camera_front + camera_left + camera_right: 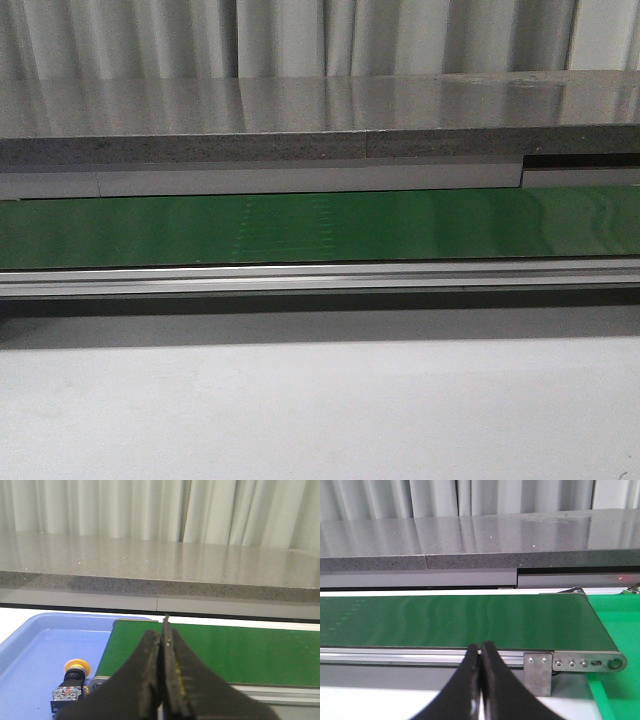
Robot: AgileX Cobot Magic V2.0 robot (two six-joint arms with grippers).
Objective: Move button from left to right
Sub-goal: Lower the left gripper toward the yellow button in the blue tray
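The belt [320, 228] was deep green, with a faint lighter grid patch near its middle, and its rail [320, 276] was silver. Behind the belt, the bench [300, 120] was speckled grey stone with a glossy top, and the curtain [300, 35] beyond it was pale grey-white. At the belt's left end the tray [35, 650] was light blue; the button [72, 682] in it had a yellow-orange cap over a black body with bluish marks. Both pincers [162, 690] [480, 690] were black. Past the belt's right end lay a bright green surface [617, 625].
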